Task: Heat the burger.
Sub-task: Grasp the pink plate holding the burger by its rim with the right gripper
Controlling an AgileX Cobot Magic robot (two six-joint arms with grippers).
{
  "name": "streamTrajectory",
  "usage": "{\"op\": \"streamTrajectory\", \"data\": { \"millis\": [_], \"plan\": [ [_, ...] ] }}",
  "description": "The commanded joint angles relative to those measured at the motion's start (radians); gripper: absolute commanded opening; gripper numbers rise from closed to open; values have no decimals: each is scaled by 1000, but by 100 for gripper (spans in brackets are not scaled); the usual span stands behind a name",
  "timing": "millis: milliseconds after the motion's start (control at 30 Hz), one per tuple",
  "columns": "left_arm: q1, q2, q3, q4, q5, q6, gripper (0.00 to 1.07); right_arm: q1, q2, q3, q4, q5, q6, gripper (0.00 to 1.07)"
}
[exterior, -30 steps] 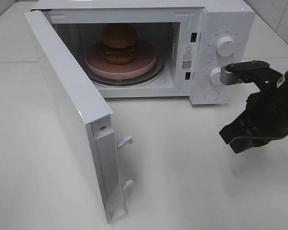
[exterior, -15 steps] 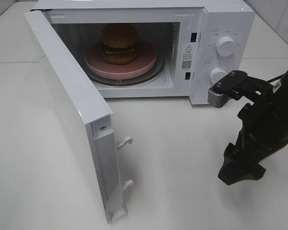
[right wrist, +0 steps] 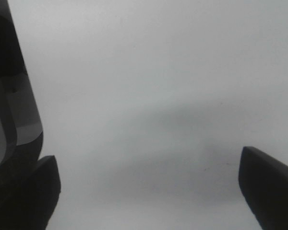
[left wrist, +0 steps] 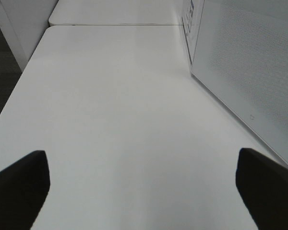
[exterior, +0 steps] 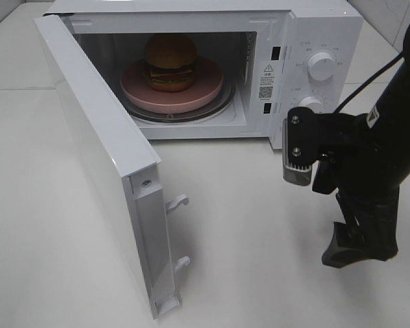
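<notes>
The burger (exterior: 169, 61), with its domed brown bun, sits on a round pink plate (exterior: 137, 92) on the glass turntable inside the open microwave (exterior: 260, 20). The microwave's door (exterior: 96, 150) stands swung out to the left. My right gripper (exterior: 350, 251) points down at the table in front of the control panel, well clear of the burger. The right wrist view shows this gripper (right wrist: 149, 191) open, with only bare table between its fingers (right wrist: 271, 187). My left gripper (left wrist: 141, 187) is open over bare table beside the door's outer face (left wrist: 249, 72); it does not show in the high view.
The microwave's upper knob (exterior: 321, 65) is in plain sight; the lower knob (exterior: 312, 103) is partly behind my right arm. Two latch hooks (exterior: 178, 202) stick out from the door's edge. White table (exterior: 246, 225) lies in front of the oven.
My right arm has swung down and nearer, turning the gripper from level to pointing at the table. Its jaws have opened wide. Burger, plate and door have not moved.
</notes>
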State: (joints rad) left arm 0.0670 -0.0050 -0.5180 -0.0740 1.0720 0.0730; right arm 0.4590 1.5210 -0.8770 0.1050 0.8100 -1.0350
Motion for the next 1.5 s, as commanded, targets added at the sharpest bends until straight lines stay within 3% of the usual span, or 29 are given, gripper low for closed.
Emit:
{"op": "streamTrajectory", "data": {
  "millis": [33,300,800,1067,1500],
  "plan": [
    [2,-6,2,2,-2,-5,101,3,30,-60,-2,13,-69,97],
    [2,-6,2,2,-2,-5,101,27,127,-181,-16,25,-257,97],
    [2,-6,2,2,-2,-5,101,84,446,-573,11,57,-443,97],
    [2,-6,2,2,-2,-5,101,84,578,-775,17,166,-474,97],
    [2,-6,2,2,-2,-5,101,84,701,-960,23,188,-488,97]
  ]
}}
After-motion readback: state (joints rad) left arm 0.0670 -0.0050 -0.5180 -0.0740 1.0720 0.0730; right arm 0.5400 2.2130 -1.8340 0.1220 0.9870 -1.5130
